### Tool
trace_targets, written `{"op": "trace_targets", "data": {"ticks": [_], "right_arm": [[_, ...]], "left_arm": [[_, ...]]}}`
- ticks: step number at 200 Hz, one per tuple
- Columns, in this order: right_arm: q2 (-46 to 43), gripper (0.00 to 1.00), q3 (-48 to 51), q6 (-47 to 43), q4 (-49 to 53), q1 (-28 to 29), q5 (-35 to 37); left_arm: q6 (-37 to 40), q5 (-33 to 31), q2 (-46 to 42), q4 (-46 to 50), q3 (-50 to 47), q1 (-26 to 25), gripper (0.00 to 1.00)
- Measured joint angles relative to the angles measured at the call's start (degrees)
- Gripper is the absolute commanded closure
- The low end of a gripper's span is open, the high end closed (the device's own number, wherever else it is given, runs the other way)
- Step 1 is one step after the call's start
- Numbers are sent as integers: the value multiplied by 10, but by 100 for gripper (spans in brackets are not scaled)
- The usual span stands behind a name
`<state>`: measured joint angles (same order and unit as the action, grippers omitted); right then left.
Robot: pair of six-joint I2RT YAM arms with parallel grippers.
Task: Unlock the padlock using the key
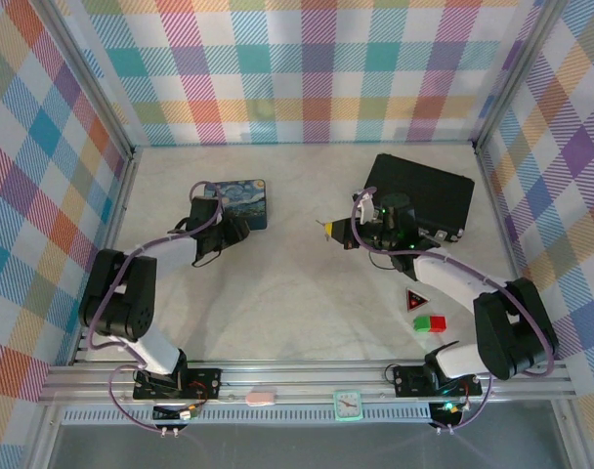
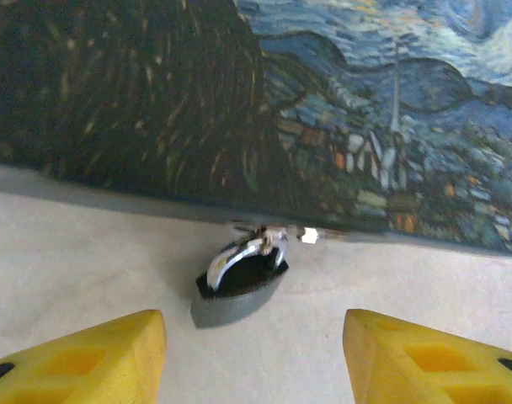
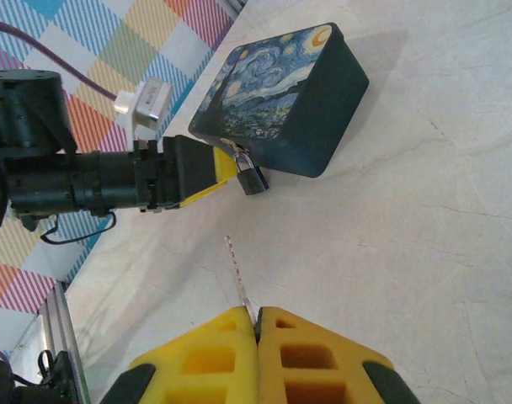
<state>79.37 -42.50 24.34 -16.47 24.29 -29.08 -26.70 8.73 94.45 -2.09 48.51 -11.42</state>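
The padlock [image 2: 239, 286] is tiny, with a dark body and a silvery shackle. It hangs from the latch of a painted tin [image 2: 323, 109] and rests on the tabletop. My left gripper [image 2: 254, 362] is open, its yellow fingers [image 2: 96, 358] standing just short of the padlock on either side, with nothing between them. My right gripper [image 3: 258, 324] is shut on the key [image 3: 237, 273], whose thin toothed blade sticks out ahead toward the padlock [image 3: 251, 178]. From above, the right gripper [image 1: 328, 230] hovers mid-table, well right of the tin [image 1: 236, 202] and the left gripper [image 1: 236, 230].
A large flat black case [image 1: 419, 195] lies behind the right arm. A small red and green block [image 1: 429, 322] and a dark triangular piece [image 1: 414, 298] sit near the right arm's base. Checked walls enclose the table on three sides.
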Motion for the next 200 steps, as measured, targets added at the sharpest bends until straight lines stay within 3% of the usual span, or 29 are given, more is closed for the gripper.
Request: {"op": "trace_targets", "data": {"ticks": [82,132,163,200], "right_arm": [[-16,100,5,-12,12,1,13],[-17,100,5,-13,12,1,17],[-17,100,5,-11,12,1,17],[-9,100,12,10,2,1,17]], "left_arm": [[5,5,72,-36,21,2,62],[7,11,82,-72,21,3,81],[-7,20,82,-82,19,3,100],[-50,60,75,-93,8,3,100]]}}
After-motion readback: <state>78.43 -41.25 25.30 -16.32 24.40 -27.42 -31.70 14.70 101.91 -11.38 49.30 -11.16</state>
